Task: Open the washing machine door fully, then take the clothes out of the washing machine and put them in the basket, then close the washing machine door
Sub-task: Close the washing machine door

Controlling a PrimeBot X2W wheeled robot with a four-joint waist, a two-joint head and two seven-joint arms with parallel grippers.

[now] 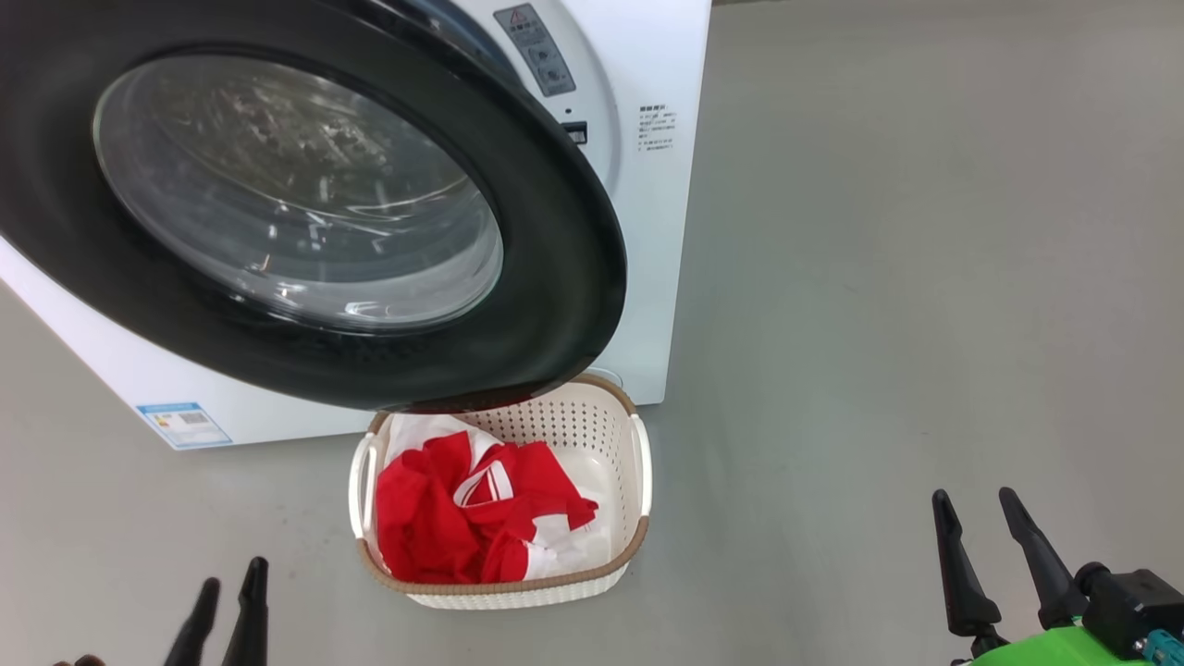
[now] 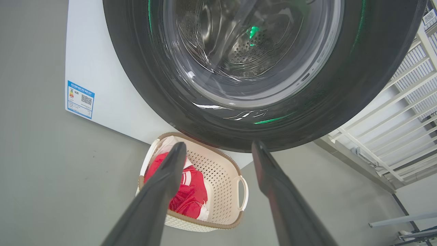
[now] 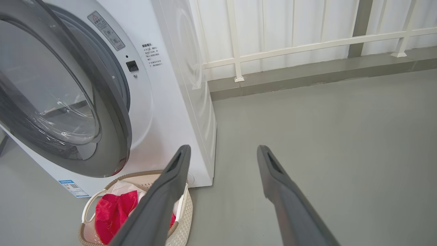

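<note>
Closing the washing machine door [image 1: 305, 203] is, we judge, the only step left, and it is where trouble can come from. The door stands swung out from the washing machine [image 1: 647, 240], and its lower rim hangs over the rear rim of the basket [image 1: 615, 435]. We cannot tell how much clearance lies between them, so a swing shut may scrape the basket or drag it across the floor [image 1: 879, 324]. A white fold of the clothes [image 1: 462, 518] sits high at the basket's rear left corner, right under that rim, and could be snagged and pulled out. The rim is glossy and curved, so a finger pushing off-centre may slide along it, and a soft push may leave the door unlatched. The left gripper [image 1: 234, 575] sits at the lower left with its fingers spread wide and nothing between them, pointing toward the door's lower rim in its wrist view. The right gripper [image 1: 975, 497] hovers well to the right of the basket over bare floor, likewise wide open and empty. The clothes lie heaped in the basket, which sits on the floor just before the machine's front. They are bright red and crumpled, with white stripes and panels showing, and fill its left and middle.
</note>
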